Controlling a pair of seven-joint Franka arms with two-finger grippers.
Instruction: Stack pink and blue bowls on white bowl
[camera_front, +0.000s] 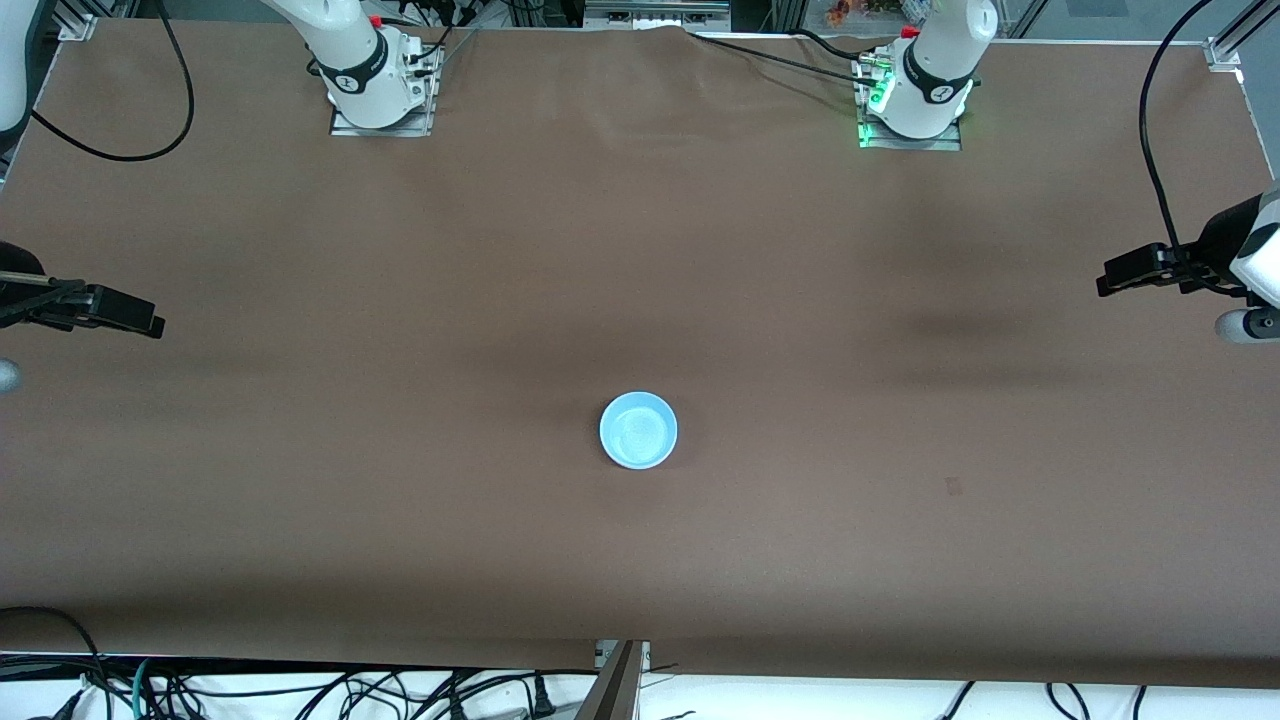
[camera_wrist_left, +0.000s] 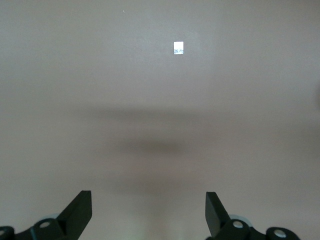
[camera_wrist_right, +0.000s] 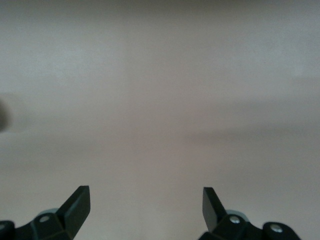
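Observation:
A light blue bowl (camera_front: 638, 430) sits upright on the brown table (camera_front: 640, 250), about midway between the two ends and toward the front camera. I cannot tell whether anything lies under it. The pink bowl and the white bowl do not show in any view. My left gripper (camera_front: 1112, 279) hangs over the left arm's end of the table; in the left wrist view (camera_wrist_left: 149, 200) it is open and empty above bare table. My right gripper (camera_front: 150, 322) hangs over the right arm's end; in the right wrist view (camera_wrist_right: 145, 197) it is open and empty.
The two arm bases (camera_front: 380, 90) (camera_front: 915, 100) stand along the table's farthest edge. A small square mark (camera_front: 953, 486) lies on the table toward the left arm's end; it also shows in the left wrist view (camera_wrist_left: 178, 48). Cables hang below the nearest table edge.

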